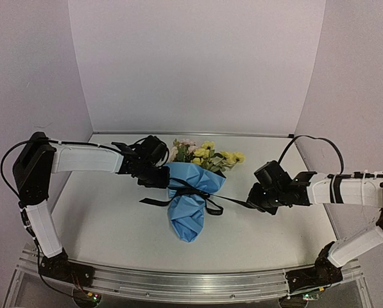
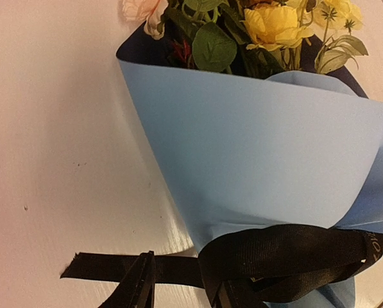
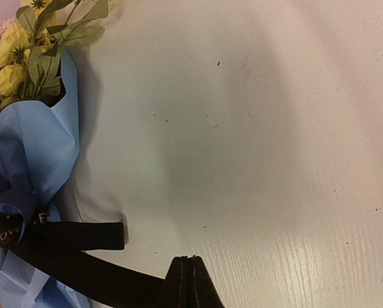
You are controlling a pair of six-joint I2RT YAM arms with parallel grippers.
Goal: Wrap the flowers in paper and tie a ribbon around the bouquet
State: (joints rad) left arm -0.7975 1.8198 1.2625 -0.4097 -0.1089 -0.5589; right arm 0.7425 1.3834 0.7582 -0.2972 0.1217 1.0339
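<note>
The bouquet lies mid-table: yellow and pink flowers (image 1: 204, 154) stick out of a light blue paper (image 1: 188, 208) cone pointing toward the near edge. A black ribbon (image 1: 192, 192) is wound round the cone's waist, with one loose end to the left. My left gripper (image 1: 154, 168) is at the cone's upper left. In the left wrist view it is open (image 2: 181, 276), and a ribbon (image 2: 294, 247) strand lies across the gap under the paper (image 2: 255, 147). My right gripper (image 1: 258, 200) is right of the cone, shut (image 3: 192, 260) on a ribbon (image 3: 69, 236) tail pulled sideways.
The white table (image 1: 101, 212) is walled in by pale panels at the back and both sides. A metal rail (image 1: 178, 279) carrying the arm bases runs along the near edge. A short free ribbon end (image 3: 108, 235) lies flat beside the paper (image 3: 37, 141).
</note>
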